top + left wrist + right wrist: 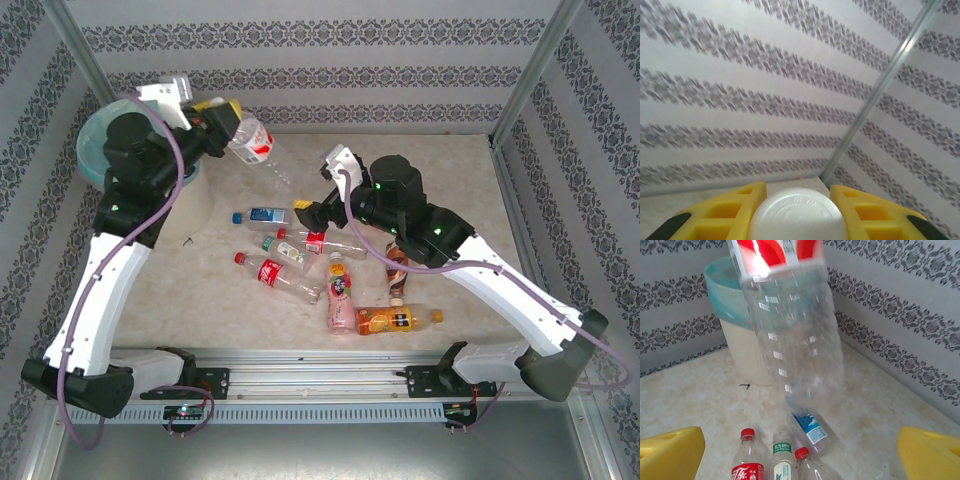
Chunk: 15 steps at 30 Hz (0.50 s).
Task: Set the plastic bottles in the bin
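Pinching a likely light, crushable red-labelled clear plastic bottle [255, 142] near its label with left tool [230, 118], with right tool [800, 450] spread wide.

Left arm [98, 285] and right arm [505, 290] on my feed: white shell links, black joint housings, black blocks at the near ends. A lilac cable [178, 160] trails along each. Tiny green lights [380, 185] sit on the black joints. Left fingers [725, 212] and right fingers [670, 455] are blocky yellow plastic; the left pair is pocketed, with black at the roots.
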### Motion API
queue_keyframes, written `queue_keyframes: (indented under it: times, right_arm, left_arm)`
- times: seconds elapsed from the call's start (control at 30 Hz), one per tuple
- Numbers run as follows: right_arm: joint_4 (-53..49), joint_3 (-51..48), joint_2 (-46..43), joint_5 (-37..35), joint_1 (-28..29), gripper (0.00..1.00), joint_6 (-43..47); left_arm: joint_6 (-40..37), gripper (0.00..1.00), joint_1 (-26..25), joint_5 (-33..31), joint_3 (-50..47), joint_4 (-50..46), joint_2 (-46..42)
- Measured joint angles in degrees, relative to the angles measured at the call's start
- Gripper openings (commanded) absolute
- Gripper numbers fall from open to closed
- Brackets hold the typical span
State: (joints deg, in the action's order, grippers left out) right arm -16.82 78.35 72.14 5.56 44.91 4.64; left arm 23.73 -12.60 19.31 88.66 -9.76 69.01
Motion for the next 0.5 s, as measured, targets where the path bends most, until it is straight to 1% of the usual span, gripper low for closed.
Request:
queue_keyframes:
  times: [0.17,0.3,0.4,0.5]
  right_arm:
    - [0.26,-0.17,-1.03,-0.37,0.00,0.98,-0.04]
    - [0.44,-0.02,-0.70,0.11,0.00,0.97,-0.70]
    - [0.39,1.95,1.25,1.81,0.28,0.97,-1.38]
    - [0.17,4.90,3.76,3.32,1.40,0.97,-1.31]
  left_arm:
    - [-5.27,0.00,2.73,-5.73,7.76,-5.07,-0.33]
    - [-8.57,0.00,5.95,-8.26,12.39,-8.79,0.52]
    - [-11.30,0.00,9.11,-10.03,16.26,-11.28,2.69]
    - [-13.49,0.00,13.42,-11.43,19.26,-13.29,5.18]
